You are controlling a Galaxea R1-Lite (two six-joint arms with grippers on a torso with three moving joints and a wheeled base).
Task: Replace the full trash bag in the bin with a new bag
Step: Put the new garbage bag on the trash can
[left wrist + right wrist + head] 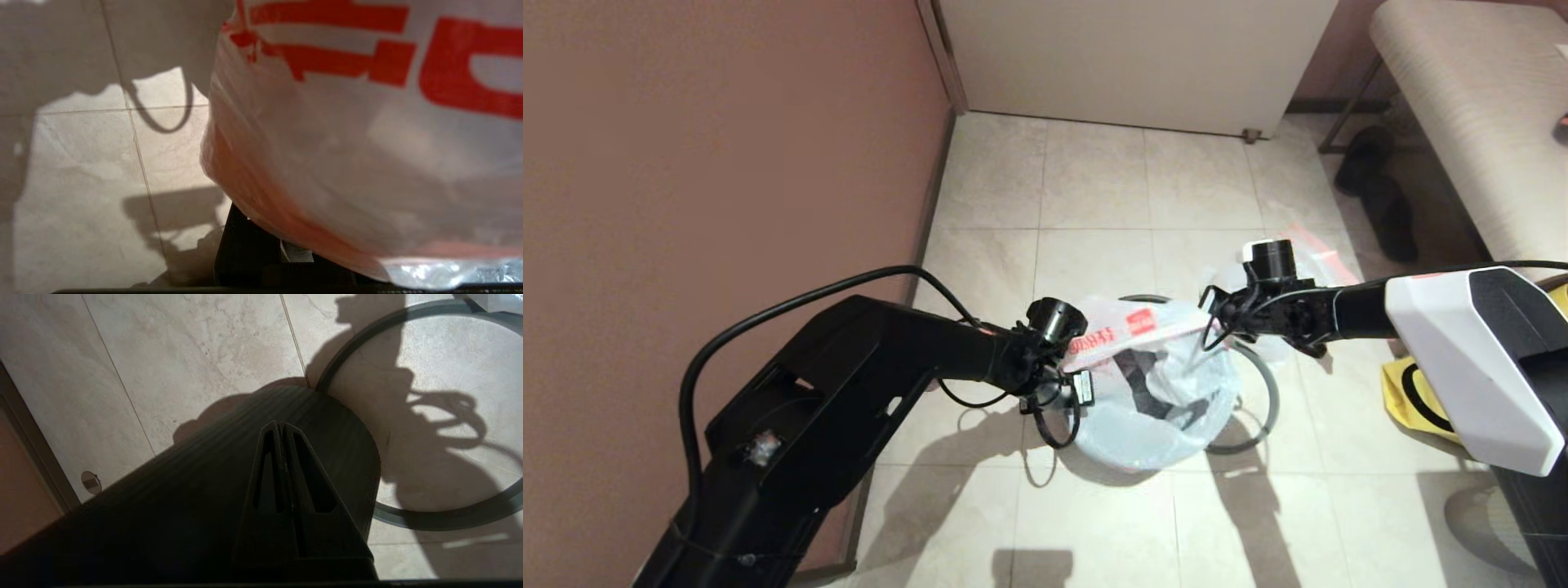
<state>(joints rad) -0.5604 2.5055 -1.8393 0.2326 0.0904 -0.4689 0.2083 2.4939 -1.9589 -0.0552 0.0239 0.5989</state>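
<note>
We are fitting the new bag (pixel 1152 384) over the bin (pixel 1143 388), which stands on the floor (pixel 1094 188) between our two arms. The bag is already draped around the bin, its mouth stretched across the top. The grey ring (pixel 1262 400) is lying flat on the tiles just beside the bin on our right, not yet on it. The full bag (pixel 1307 249) is sitting on the floor behind the right arm, out of the bin. The left gripper (pixel 1066 359) is grasping the red-printed edge of the new bag at the bin's left side. The right gripper (pixel 281 430) is clenched, holding nothing, hanging over the bin wall beside the ring. Next move, we judge: spreading the bag edge around the rim, then picking up the ring and pressing it down. Room: beige tiles, brown wall (pixel 727 163) on the left, white door (pixel 1135 57) ahead, bench (pixel 1478 106) and dark slippers (pixel 1376 196) on the right, yellow bag (pixel 1409 396) under the right arm.
</note>
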